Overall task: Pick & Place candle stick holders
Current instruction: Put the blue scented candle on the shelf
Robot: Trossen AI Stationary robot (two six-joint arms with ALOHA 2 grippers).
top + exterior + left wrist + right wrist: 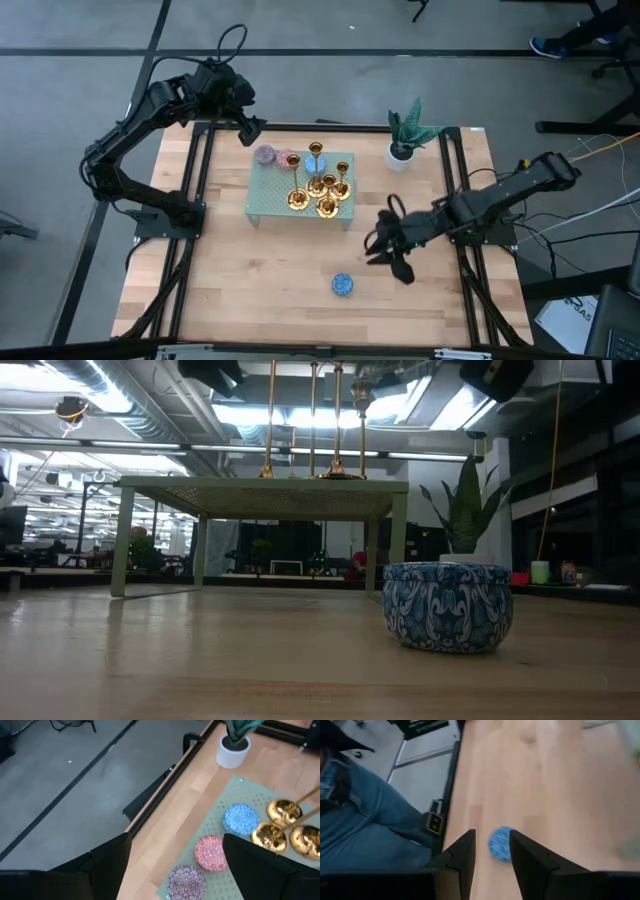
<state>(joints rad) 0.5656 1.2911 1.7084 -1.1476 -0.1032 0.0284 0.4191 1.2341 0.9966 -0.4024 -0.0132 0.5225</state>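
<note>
On the wooden worktop [250,290], a small green raised stand [262,205] is seen near the middle, and the candle stick holders [318,190] are clustered on its right half, upright, their long axes vertical, beside three speckled candles [275,157] on its far edge. The left tool [250,130] is held over the far-left corner of the stand, empty, with its fingers spread wide. The right tool [390,250] is held well above bare wood to the right of the stand and nearer the front edge, its fingers partly apart and nothing gripped between them; a blue patterned tin [343,285] lies ahead of it. From the right tool the holders lie to the left and toward the far side, up on the stand; from the left tool they lie across the stand, past the candles. Neither arm is judged clearly nearer. The holders' cups are cut off in the low view, and their exact number is hard to make out from above. A potted plant [405,140] is placed at the far right.
</note>
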